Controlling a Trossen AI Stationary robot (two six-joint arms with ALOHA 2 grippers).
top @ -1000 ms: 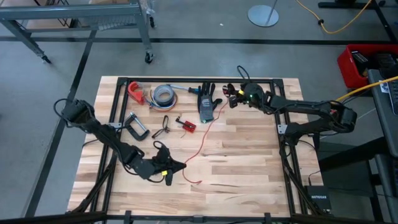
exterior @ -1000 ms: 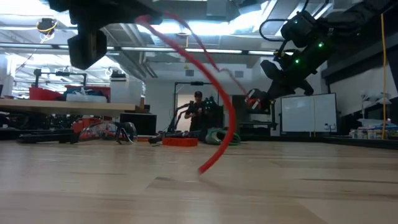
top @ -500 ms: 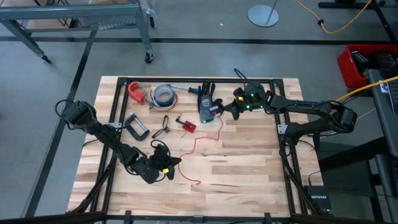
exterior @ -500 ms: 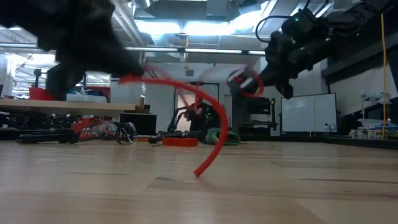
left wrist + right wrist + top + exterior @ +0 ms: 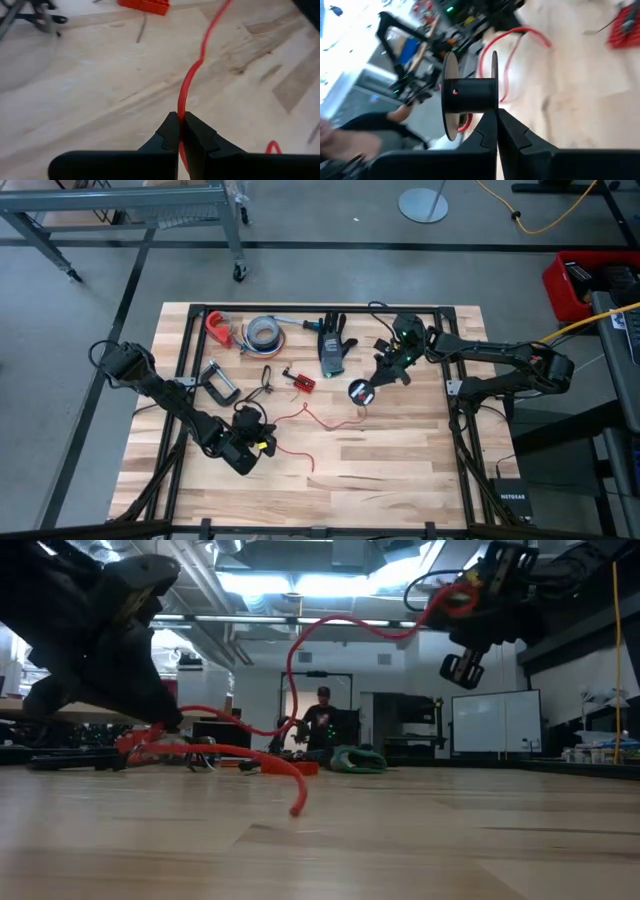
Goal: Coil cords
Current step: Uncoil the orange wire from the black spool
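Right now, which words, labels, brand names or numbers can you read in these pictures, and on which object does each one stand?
"NETGEAR": white letters, very small and only just legible, on the black box on the table top at its near right corner.
Nothing else can be read: the red box, the glove, the tape roll and the spool show no legible print.

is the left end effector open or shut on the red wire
Shut: in the left wrist view, the left end effector has its fingers pressed together on the red wire.
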